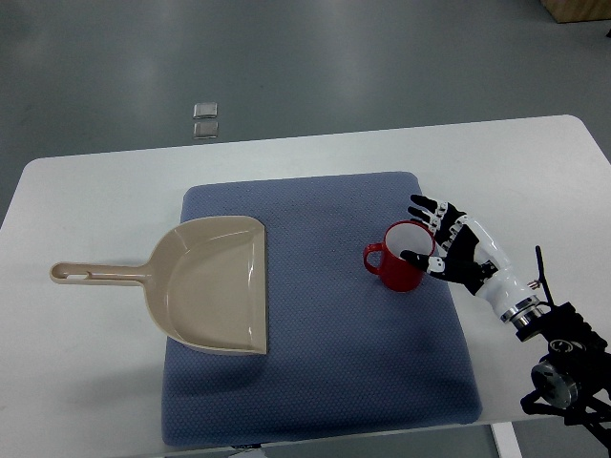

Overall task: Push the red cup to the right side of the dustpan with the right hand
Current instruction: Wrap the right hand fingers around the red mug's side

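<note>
A red cup [401,259] with a white inside stands upright on the blue mat [325,363], its handle pointing left. A beige dustpan [215,283] lies on the mat's left part, open edge facing right, its long handle reaching left over the white table. My right hand [445,246] comes in from the lower right and sits against the cup's right side, fingers spread and relaxed, thumb by the cup's near rim. It grips nothing. A wide gap of mat separates cup and dustpan. The left arm is out of sight.
The white table [86,372] extends around the mat, with its far edge at the top and the grey floor beyond. A small clear object [205,120] lies on the floor past the table. My right arm's wrist and cables [558,353] fill the lower right corner.
</note>
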Motion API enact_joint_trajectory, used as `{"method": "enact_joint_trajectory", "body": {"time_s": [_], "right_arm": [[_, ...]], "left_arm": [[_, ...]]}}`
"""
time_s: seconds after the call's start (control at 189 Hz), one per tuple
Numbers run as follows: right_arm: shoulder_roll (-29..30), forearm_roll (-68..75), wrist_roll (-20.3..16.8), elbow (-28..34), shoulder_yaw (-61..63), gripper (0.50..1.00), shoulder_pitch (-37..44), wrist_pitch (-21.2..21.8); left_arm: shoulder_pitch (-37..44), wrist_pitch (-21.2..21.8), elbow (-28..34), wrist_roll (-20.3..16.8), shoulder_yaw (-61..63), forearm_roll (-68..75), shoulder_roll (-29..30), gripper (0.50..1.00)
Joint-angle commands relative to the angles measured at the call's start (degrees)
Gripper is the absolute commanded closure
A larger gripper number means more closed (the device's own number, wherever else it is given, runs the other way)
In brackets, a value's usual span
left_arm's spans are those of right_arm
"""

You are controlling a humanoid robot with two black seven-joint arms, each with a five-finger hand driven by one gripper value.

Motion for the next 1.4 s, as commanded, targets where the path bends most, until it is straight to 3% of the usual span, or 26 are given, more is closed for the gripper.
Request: {"method": "enact_joint_trajectory", "body": {"time_s": [0.0, 0.995, 1.392], "right_arm": [[0.1, -0.2, 0.0, 0.0, 0.0, 0.576, 0.0, 0.0], [2.8, -5.8, 0.0, -2.8, -0.1, 0.576, 0.0, -4.8], [4.8, -7.9, 0.0, -3.2, -0.4, 0.576, 0.0, -4.9]], "left_arm": [[0.0, 0.0, 0.0, 0.0, 0.0, 0.0, 0.0, 0.5], [0.0, 0.0, 0.0, 0.0, 0.0, 0.0, 0.0, 0.5], [0.0, 0.0, 0.0, 0.0, 0.0, 0.0, 0.0, 0.5]]}}
